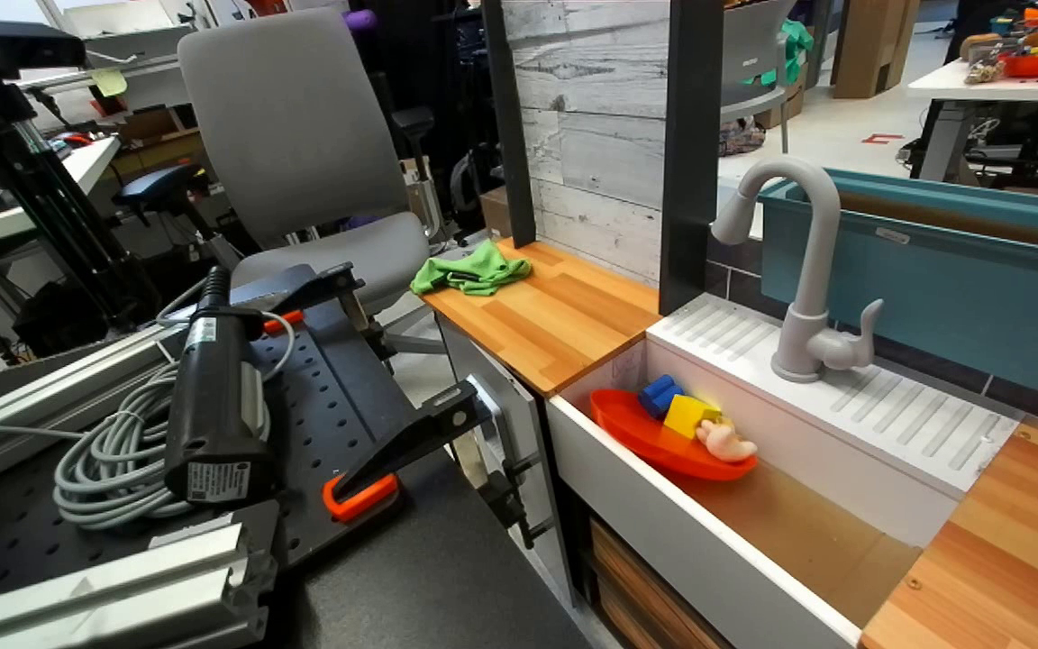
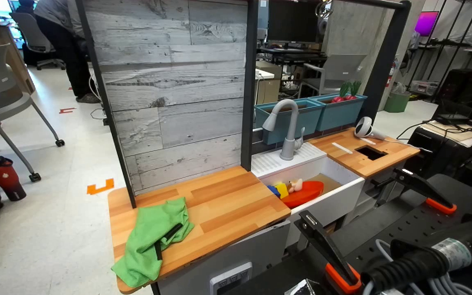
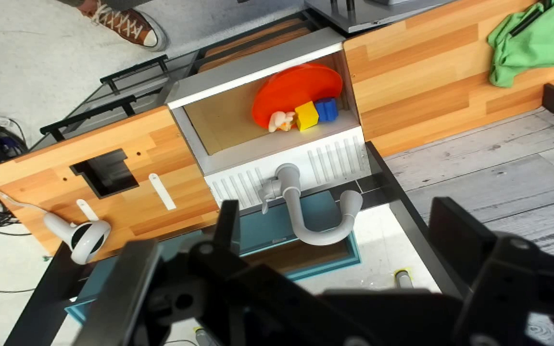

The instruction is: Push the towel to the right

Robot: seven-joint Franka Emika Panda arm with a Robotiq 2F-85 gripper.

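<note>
A crumpled green towel lies at the outer end of a wooden counter in both exterior views (image 1: 483,268) (image 2: 144,235). Part of it hangs over the counter's edge. A black strip or object shows in its folds. The towel also shows at the upper right in the wrist view (image 3: 539,48), partly cut off by the frame edge. My gripper (image 3: 337,206) shows only in the wrist view. Its fingers are wide apart with nothing between them. It is high above the kitchen unit, over the faucet side, well away from the towel. The arm is out of sight in both exterior views.
Beside the wooden counter (image 2: 228,200) is a white sink (image 1: 708,550) holding a red dish (image 1: 672,455) with a yellow block and blue block. A grey faucet (image 1: 812,261) rises behind it. A grey wood-look panel (image 2: 174,82) stands behind the counter. Teal planters (image 2: 293,119) hang behind the faucet.
</note>
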